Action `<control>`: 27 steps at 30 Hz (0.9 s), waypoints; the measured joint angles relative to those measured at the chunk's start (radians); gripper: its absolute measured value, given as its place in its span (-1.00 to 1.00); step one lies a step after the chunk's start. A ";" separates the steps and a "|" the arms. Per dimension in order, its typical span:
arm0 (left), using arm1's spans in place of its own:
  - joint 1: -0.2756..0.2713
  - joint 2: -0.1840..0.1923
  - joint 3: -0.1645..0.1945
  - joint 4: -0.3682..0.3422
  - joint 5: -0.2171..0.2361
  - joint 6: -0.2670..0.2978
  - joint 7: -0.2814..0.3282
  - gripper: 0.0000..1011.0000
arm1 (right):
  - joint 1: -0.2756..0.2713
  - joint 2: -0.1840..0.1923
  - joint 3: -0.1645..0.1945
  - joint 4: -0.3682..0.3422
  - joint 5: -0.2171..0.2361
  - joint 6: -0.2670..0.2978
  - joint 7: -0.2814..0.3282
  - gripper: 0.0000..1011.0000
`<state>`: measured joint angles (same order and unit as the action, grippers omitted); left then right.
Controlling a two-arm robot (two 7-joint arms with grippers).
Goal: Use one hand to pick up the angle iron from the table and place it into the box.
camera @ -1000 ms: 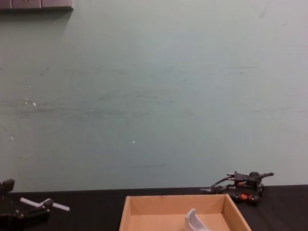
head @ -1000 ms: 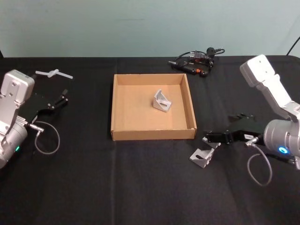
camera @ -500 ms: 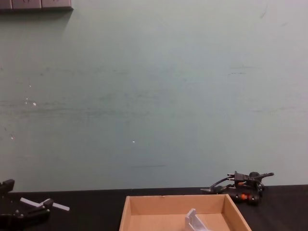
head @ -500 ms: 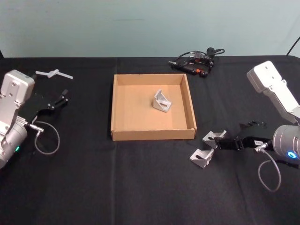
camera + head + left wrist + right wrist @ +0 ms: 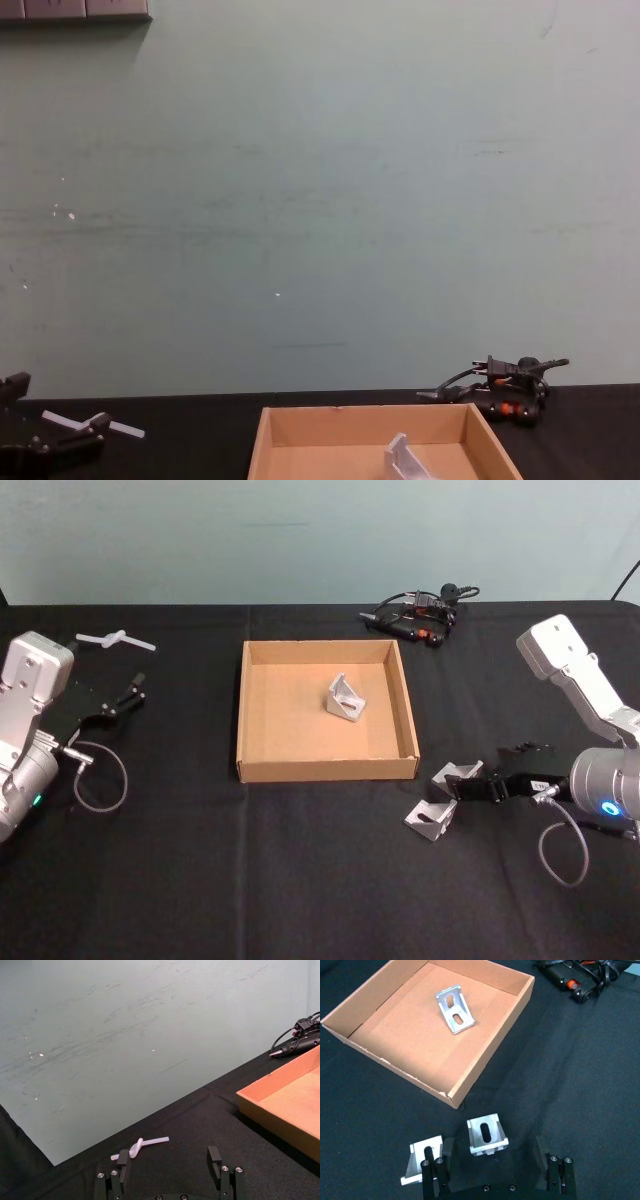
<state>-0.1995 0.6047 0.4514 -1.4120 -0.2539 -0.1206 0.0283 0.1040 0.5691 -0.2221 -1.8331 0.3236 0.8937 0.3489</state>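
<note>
The black table (image 5: 300,890) carries the cardboard box (image 5: 325,768) at its middle. Just right of the box's near right corner, the right gripper (image 5: 462,788) sits low over the table with its fingers apart; one angle iron (image 5: 453,775) lies between them, unclamped. The left gripper (image 5: 128,694) is parked at the far left, fingers also apart. A second angle iron (image 5: 431,818) lies just nearer, and a third angle iron (image 5: 346,697) sits inside the box.
</note>
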 joint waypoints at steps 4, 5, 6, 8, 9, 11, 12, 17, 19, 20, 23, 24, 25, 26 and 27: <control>0.000 0.000 0.000 0.000 0.000 0.000 0.000 0.99 | 0.006 -0.005 -0.002 0.006 -0.006 -0.001 0.003 0.98; 0.000 0.000 0.000 0.000 0.000 0.000 0.000 0.99 | 0.009 -0.008 -0.003 0.008 -0.010 0.000 0.004 0.98; 0.000 0.000 0.000 0.000 0.000 0.000 0.000 0.99 | 0.009 -0.011 -0.004 0.009 -0.013 0.001 0.004 0.98; 0.000 0.000 0.000 0.000 0.000 0.000 0.000 0.99 | 0.009 -0.015 -0.002 0.011 -0.014 0.001 0.005 0.98; 0.000 0.000 0.000 0.000 0.000 0.000 0.000 0.99 | 0.008 -0.022 0.002 0.015 -0.014 0.001 0.005 0.98; 0.000 0.000 0.000 0.000 0.000 0.000 0.000 0.99 | 0.008 -0.023 0.002 0.016 -0.014 0.001 0.005 0.98; 0.000 0.000 0.000 0.000 0.000 0.000 0.000 0.99 | 0.008 -0.022 0.002 0.016 -0.014 0.001 0.005 0.98; 0.000 0.000 0.000 0.000 0.000 0.000 0.000 0.99 | 0.008 -0.021 0.001 0.015 -0.014 0.001 0.005 0.98; 0.000 0.000 0.000 0.000 0.000 0.000 0.000 0.99 | 0.008 -0.020 0.001 0.015 -0.014 0.001 0.006 0.98; 0.000 0.000 0.000 0.000 0.000 0.000 0.000 0.99 | 0.008 -0.020 0.001 0.015 -0.014 0.001 0.006 0.98; 0.000 0.000 0.000 0.000 0.000 0.000 0.000 0.99 | 0.008 -0.019 0.000 0.014 -0.014 0.001 0.006 0.98; 0.000 0.000 0.000 0.000 0.000 0.000 0.000 0.99 | 0.008 -0.019 0.000 0.014 -0.014 0.001 0.006 0.98; 0.000 0.000 0.000 0.000 0.000 0.000 0.000 0.99 | 0.008 -0.019 0.000 0.014 -0.014 0.001 0.006 0.98; 0.000 0.000 0.000 0.000 0.000 0.000 0.000 0.99 | 0.008 -0.019 0.000 0.014 -0.014 0.001 0.006 0.98; 0.000 0.000 0.000 0.000 0.000 0.000 0.000 0.99 | 0.008 -0.018 0.000 0.014 -0.014 0.001 0.006 0.98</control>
<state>-0.1995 0.6047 0.4514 -1.4120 -0.2539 -0.1206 0.0283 0.1124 0.5506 -0.2221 -1.8194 0.3099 0.8945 0.3549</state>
